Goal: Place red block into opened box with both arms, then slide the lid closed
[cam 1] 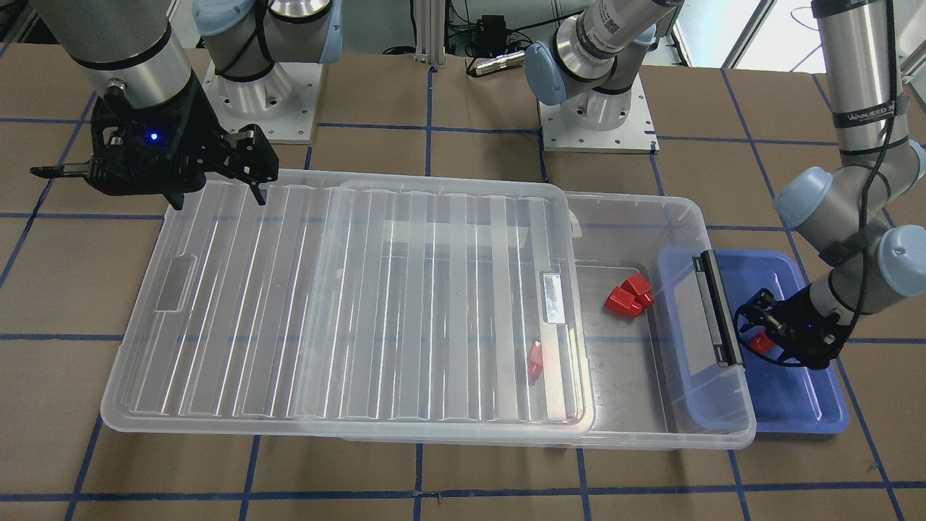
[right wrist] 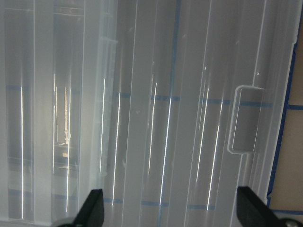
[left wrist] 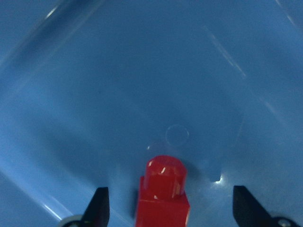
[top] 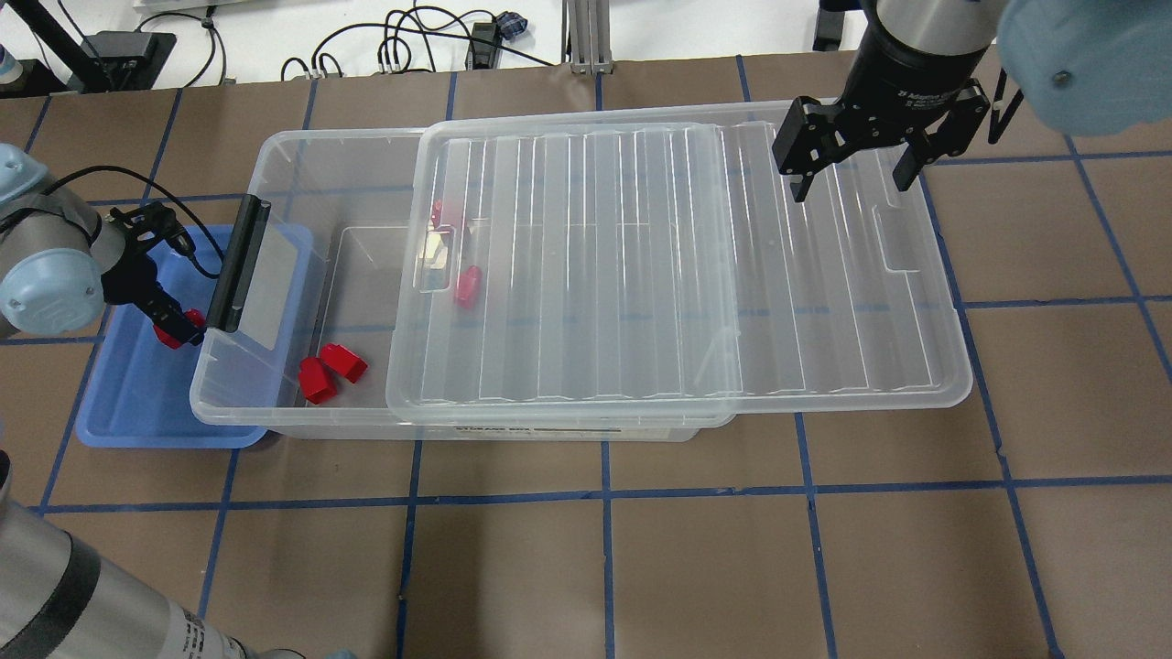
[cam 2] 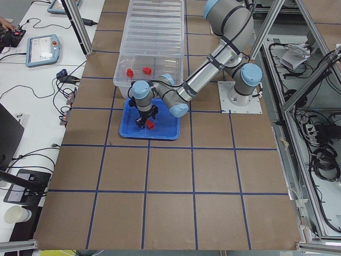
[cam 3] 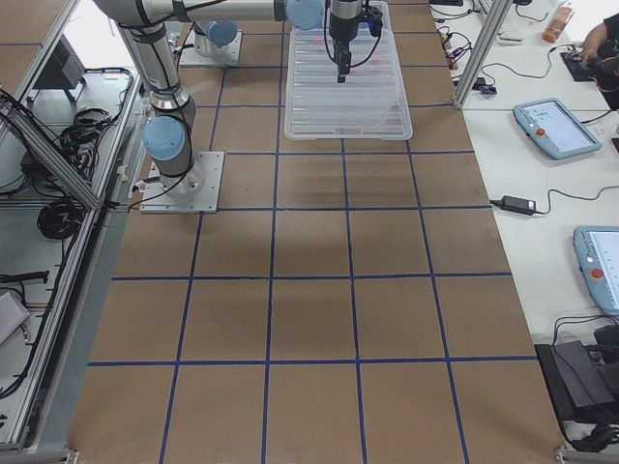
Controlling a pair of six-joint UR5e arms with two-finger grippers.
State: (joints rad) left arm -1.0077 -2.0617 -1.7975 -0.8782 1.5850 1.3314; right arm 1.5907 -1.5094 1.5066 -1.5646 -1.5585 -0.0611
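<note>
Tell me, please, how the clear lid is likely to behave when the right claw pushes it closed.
The lid probably slides easily: it lies flat on the box rim. Its thin plastic may flex, though the parallel ribs should stiffen it. It overhangs the box end, so pushing one corner with the right claw might skew it.

The left arm (top: pixel 46 275) folds low at the scene's left end, elbow bent and wrist tipped downward. The left hand (top: pixel 176 325) has its fingers spread wide. The right arm (top: pixel 925 37) reaches over the far right with its wrist vertical. The right hand (top: pixel 850 183) points straight down, fingers apart.
</note>
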